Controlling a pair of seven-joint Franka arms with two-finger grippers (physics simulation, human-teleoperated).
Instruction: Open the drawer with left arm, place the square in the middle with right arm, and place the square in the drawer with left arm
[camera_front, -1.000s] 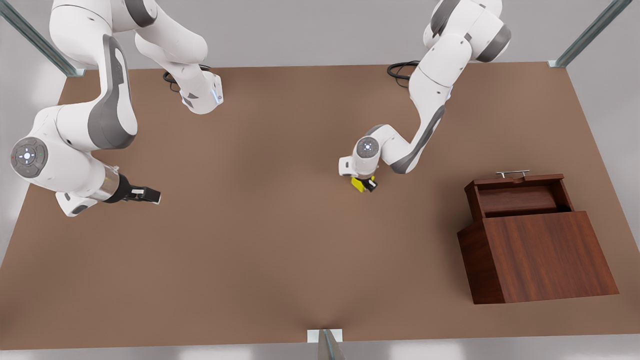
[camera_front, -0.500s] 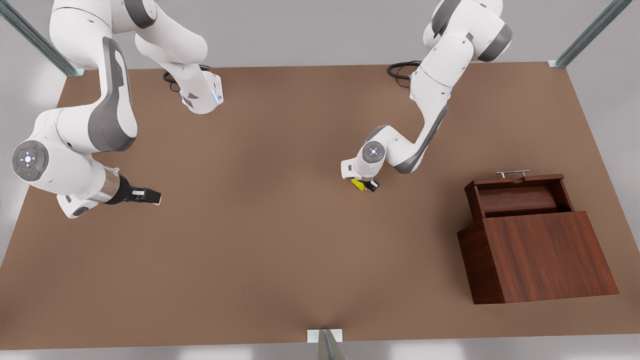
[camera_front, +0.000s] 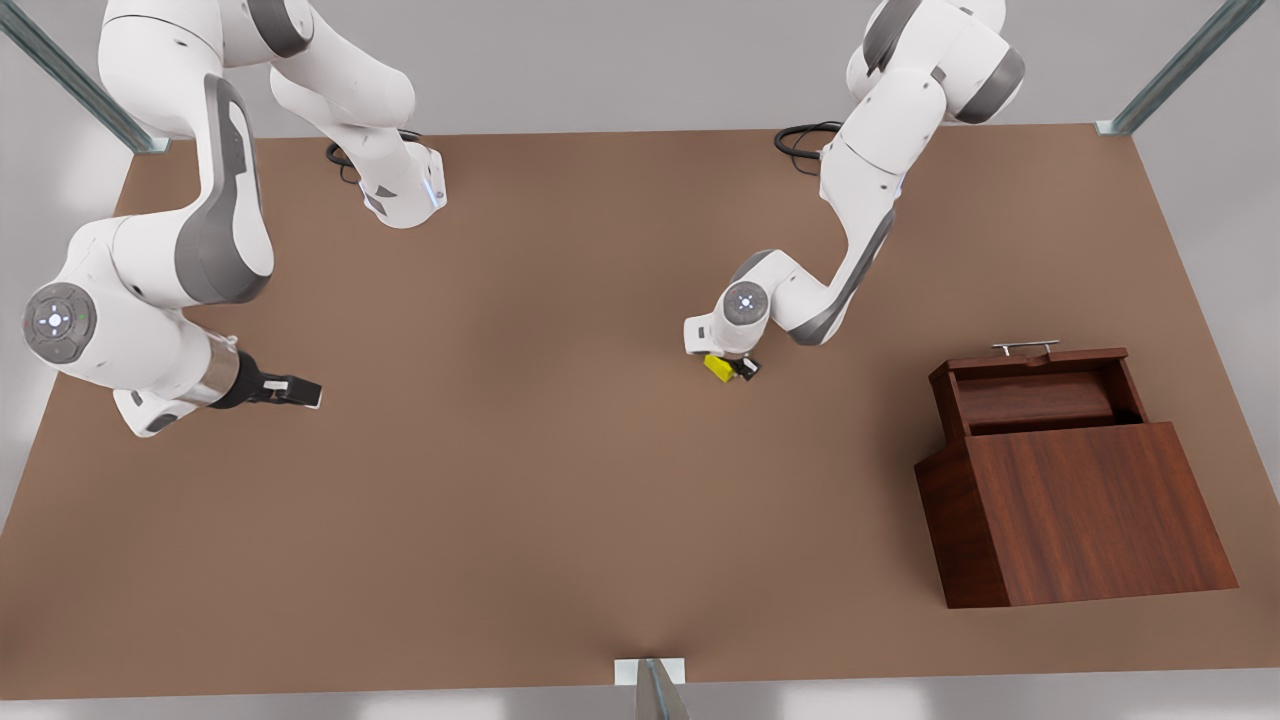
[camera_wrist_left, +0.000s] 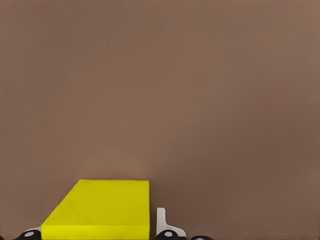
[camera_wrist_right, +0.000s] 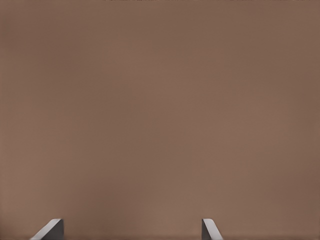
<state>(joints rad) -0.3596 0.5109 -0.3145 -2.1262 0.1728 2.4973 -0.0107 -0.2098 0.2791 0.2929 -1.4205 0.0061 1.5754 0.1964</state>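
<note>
Left wrist view shows your left end effector (camera_front: 738, 368) clamped on the square (camera_wrist_left: 102, 209) over the surface (camera_front: 520, 480); a loose grip risks dropping it short of the drawer (camera_front: 1035, 395), while the right end effector (camera_front: 290, 390) waits apart.

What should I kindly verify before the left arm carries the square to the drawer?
1. Drawer pulled out of its box: ok.
2. Drawer interior free for the square: ok.
3. Square sits at the left gripper: ok.
4. Firm hold on the square: cannot tell.
5. Right gripper waits open at the front view's left, away from the route: ok.
</note>
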